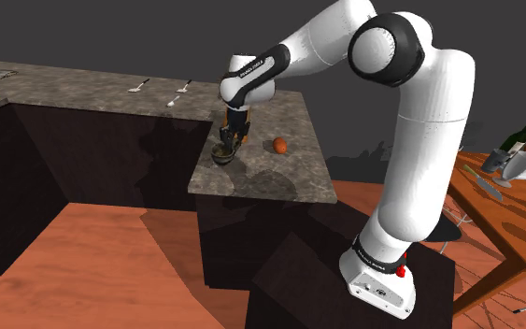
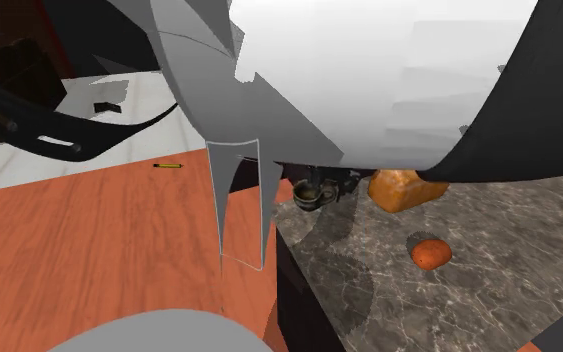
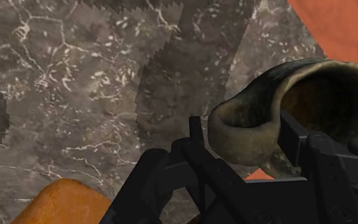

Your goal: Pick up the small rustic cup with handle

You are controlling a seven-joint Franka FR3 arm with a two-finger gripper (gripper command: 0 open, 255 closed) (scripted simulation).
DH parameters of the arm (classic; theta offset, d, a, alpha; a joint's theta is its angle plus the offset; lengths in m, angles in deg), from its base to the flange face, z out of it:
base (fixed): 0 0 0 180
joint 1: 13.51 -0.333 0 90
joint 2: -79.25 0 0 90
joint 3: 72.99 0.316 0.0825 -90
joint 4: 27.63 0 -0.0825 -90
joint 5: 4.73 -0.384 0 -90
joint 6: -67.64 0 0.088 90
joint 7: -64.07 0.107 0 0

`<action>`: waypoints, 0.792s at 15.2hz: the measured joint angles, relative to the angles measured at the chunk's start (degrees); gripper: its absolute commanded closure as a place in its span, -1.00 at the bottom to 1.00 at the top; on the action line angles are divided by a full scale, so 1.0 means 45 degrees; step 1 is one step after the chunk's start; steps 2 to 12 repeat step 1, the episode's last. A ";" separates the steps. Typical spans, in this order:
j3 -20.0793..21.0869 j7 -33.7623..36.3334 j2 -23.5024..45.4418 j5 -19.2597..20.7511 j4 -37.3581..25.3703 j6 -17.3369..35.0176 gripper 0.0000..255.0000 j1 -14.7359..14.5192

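We find the task partly done. The gripper point(image 3: 247, 139) is down at the cup point(image 3: 266, 95) with its black fingers point(image 3: 198, 143) either side of the cup's handle, one beyond its outer end and one at the mouth side. The reach and the grasp therefore look complete. The lift is left to do: in the shoulder view the cup point(image 1: 221, 155) sits low at the bench point(image 1: 279, 179) and we cannot tell whether it clears the surface. It is at the bench's edge on the shoulder view's left, above the red-brown floor point(image 1: 111, 252), with a small orange round object point(image 1: 279, 145) near it on the right. The cup is dark olive-brown with a mottled, glaze-like finish and an uneven flared rim; its handle is clearly seen as a thick loop between the fingers. The bench top is grey-brown veined stone, flat and matt.
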 measured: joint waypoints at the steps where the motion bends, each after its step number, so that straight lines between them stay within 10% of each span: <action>1: -0.0006 0.0008 -0.0080 0.0012 0.0008 -0.0070 1.00 0.0000; 12: -0.0006 0.0008 -0.0080 0.0012 0.0008 -0.0070 1.00 0.0000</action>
